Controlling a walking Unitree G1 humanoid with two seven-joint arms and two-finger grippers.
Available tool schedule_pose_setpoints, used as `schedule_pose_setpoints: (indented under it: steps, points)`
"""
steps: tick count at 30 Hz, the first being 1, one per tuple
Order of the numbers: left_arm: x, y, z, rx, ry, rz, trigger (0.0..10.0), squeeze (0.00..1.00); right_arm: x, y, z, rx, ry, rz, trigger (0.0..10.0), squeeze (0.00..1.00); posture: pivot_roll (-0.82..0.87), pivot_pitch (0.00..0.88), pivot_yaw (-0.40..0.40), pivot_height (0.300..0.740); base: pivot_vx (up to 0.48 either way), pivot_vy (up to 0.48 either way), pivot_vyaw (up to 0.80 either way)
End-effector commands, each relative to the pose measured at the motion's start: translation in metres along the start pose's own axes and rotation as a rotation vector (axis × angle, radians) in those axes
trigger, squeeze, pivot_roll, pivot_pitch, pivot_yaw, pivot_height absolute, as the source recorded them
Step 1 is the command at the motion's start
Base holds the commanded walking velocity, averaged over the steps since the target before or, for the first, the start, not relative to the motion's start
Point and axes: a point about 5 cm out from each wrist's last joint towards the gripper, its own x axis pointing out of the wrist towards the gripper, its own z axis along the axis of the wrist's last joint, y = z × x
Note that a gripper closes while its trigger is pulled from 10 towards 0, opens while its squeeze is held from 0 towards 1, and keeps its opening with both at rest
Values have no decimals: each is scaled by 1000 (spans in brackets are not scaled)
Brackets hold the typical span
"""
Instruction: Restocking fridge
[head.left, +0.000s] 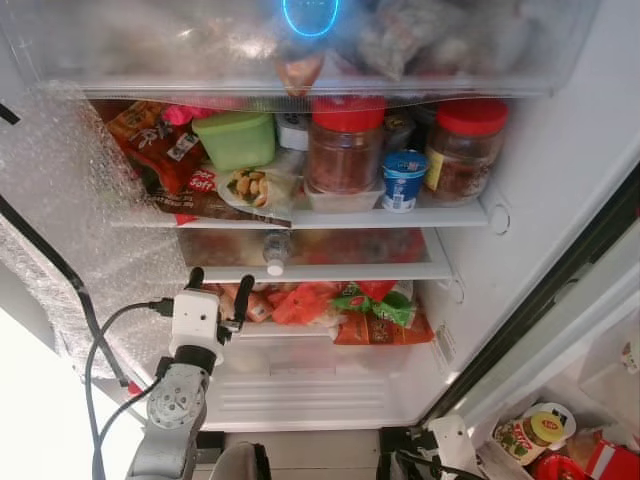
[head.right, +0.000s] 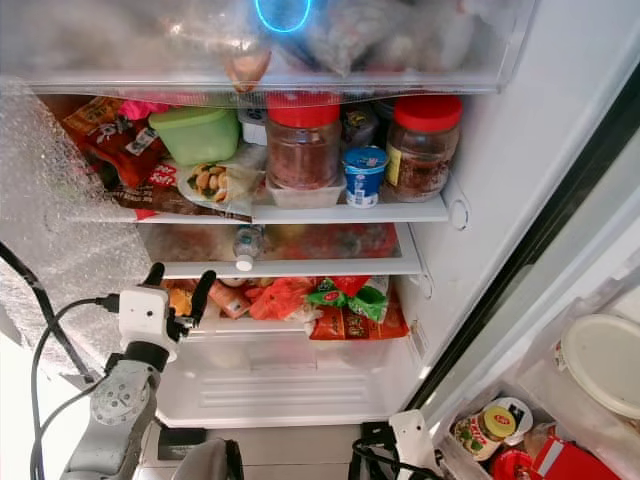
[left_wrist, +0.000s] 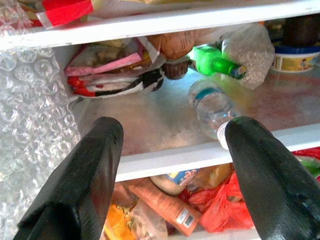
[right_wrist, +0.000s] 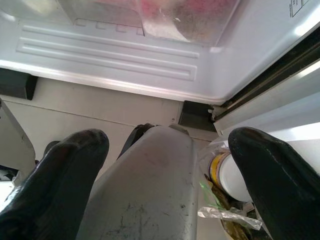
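**A:** Where does the robot stand with the open white fridge (head.left: 560, 150)?

**B:** The left gripper (head.left: 218, 288) is raised at about eight o'clock in the head view, just in front of the middle glass shelf (head.left: 330, 271). Its two black fingers (left_wrist: 80, 185) are spread wide apart with nothing between them. The right gripper (right_wrist: 165, 165) hangs low near the floor, its fingers also parted and empty.

**A:** And the thing it would handle?

**B:** Most likely the clear plastic water bottle with a white cap (left_wrist: 212, 107), lying on its side on that middle shelf, cap toward the front edge. In the left wrist view it sits toward the right-hand finger rather than centred in the gap. A green bottle (left_wrist: 212, 62) lies just behind it.

**A:** How would it behave in the grip?

**B:** It looks smooth, round and free to roll, and thin plastic gives under pressure. It seems partly filled, though the glare makes that hard to judge. The body just below the shoulder is the sensible place to take hold, across its width, not the narrow cap.

**A:** Anything else crowding it?

**B:** Red-lidded glass jars (head.left: 348, 145) and a green plastic tub (head.left: 236, 138) fill the shelf above, at twelve o'clock. Orange and red soft packets (head.left: 310, 300) fill the drawer below.
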Motion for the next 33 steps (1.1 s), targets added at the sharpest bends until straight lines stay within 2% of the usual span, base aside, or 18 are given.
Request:
schedule_pose_setpoints:
  steps: [1,13,26,33]
  points:
    - [-2,-1,2,-3,5,9,10000,0,-7,2,-27,22,106,0,10000,0,-49,41,-3,632,0,0,0]
    - [-6,-3,2,-6,28,17,10000,0,-8,2,-28,21,109,5,10000,0,-53,56,-1,632,-241,0,0]
    - [-2,-3,4,-11,28,22,10000,0,-7,2,-26,20,106,6,10000,0,-49,53,-2,632,-207,0,0]
    - [-2,1,4,-9,34,40,10000,0,-6,2,-24,19,103,9,10000,0,-43,47,-4,632,-231,0,0]
